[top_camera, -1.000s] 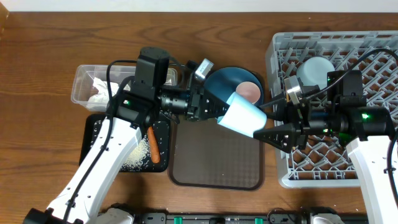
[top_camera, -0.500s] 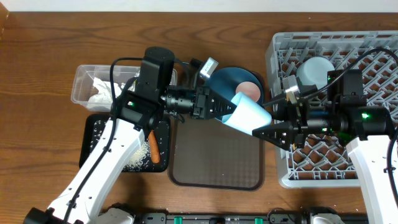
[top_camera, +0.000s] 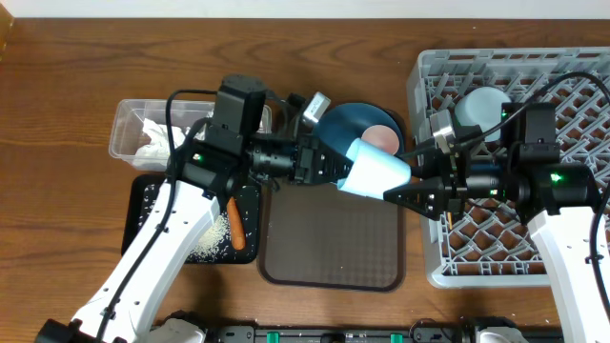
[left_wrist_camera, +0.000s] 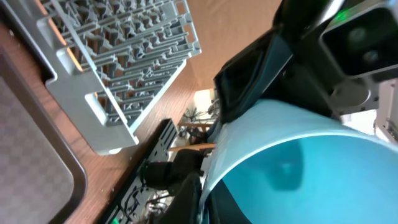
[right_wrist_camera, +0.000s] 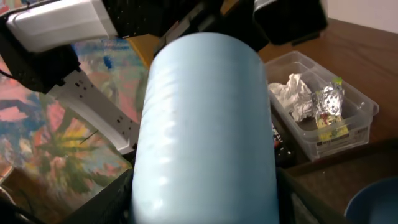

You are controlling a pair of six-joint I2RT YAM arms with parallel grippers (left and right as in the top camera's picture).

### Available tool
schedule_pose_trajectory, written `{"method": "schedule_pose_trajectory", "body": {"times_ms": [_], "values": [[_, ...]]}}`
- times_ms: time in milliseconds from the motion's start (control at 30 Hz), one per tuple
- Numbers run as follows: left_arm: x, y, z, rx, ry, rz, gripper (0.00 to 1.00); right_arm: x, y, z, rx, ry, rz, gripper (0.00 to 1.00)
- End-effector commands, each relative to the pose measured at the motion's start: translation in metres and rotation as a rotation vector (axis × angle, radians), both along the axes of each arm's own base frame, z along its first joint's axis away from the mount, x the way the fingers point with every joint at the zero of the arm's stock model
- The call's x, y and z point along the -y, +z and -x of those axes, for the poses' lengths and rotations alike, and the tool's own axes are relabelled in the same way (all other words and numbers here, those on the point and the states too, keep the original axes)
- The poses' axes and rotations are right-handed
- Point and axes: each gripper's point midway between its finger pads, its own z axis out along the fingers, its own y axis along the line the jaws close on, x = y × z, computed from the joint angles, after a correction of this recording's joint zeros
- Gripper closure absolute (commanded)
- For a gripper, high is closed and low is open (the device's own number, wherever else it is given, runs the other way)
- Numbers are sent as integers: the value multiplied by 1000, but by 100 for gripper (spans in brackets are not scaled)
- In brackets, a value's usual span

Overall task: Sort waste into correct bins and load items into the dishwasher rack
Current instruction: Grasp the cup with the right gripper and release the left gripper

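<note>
The light blue cup (top_camera: 376, 174) hangs sideways, its rim pinched in the jaws of the left gripper (top_camera: 335, 171), that arm stretched level rightward. The right gripper (top_camera: 398, 191) reaches leftward, jaws straddling the cup's closed end; whether they press it I cannot tell. Below the jaws lies the brown tray (top_camera: 334, 243); behind the right jaws, the dishwasher rack (top_camera: 572, 67).

Even bright light, soft shadows; light blue cup (right_wrist_camera: 205, 124) blurred close-up.

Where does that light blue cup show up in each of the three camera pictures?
Overhead: light blue cup at centre, just left of the grey rack.
Left wrist: lower right, open mouth towards the camera; rack upper left.
Right wrist: fills the middle; rack not seen.
Shared landmark: the rack, in two views.
</note>
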Motion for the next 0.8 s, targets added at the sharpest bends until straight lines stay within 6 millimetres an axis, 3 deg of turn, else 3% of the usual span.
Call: {"method": "schedule_pose_trajectory", "body": {"times_ms": [0,167,400,533,767], "values": [[10,-11,17,-16,-51,-36,92,0,9,-7,-6,-21,3,64],[17,-14,24,-12,-70,-50,89,2,2,-20,-30,-89,59,64],[14,-25,10,18,7,-118,83,9,-8,-35,-63,-175,119,65],[11,-33,0,40,61,-166,69,19,-10,-42,-86,-225,128,66],[3,-41,-15,62,135,-218,61,40,-24,-52,-148,-337,192,68]]}}
